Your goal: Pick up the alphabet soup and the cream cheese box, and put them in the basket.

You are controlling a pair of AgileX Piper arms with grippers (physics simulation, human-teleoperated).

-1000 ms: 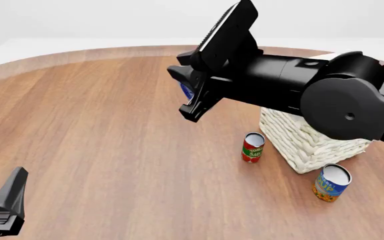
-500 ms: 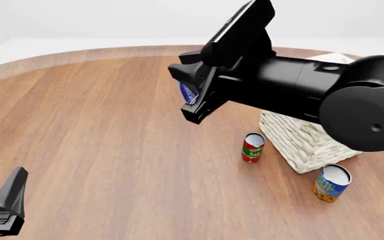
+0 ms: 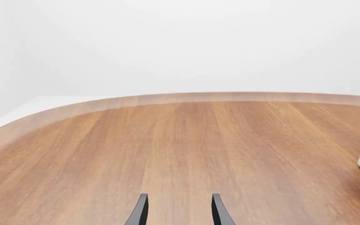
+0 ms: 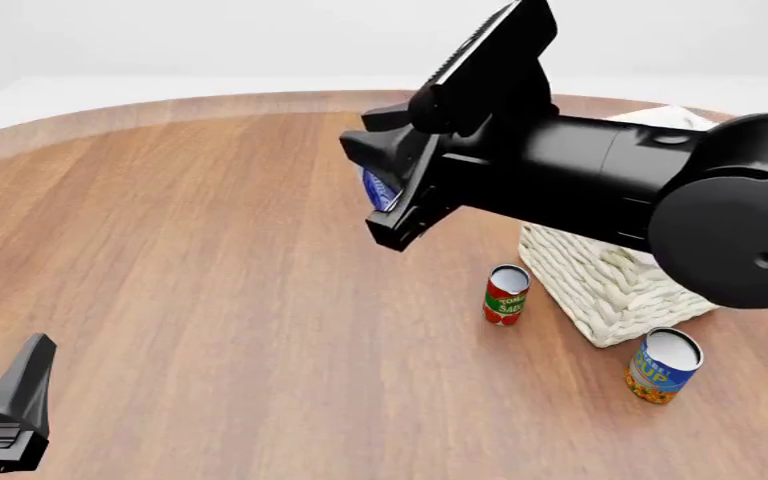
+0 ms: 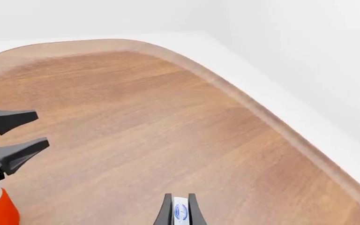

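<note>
Wooden table (image 4: 224,280), right pincer (image 4: 387,195) clamped on cream cheese box (image 5: 181,212), left pincer (image 3: 178,211) spread

A red and green can (image 4: 506,294) stands upright on the wooden table (image 4: 224,260); right of centre. Its lid is pale.

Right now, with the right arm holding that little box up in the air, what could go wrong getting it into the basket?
The right hand pinches the cream cheese box by a thin edge, so it might slip out on the way. The arm hangs over the basket, and a low swing could knock the red can beside it. The soup can stands close to the basket's near corner and could get tipped too.
</note>
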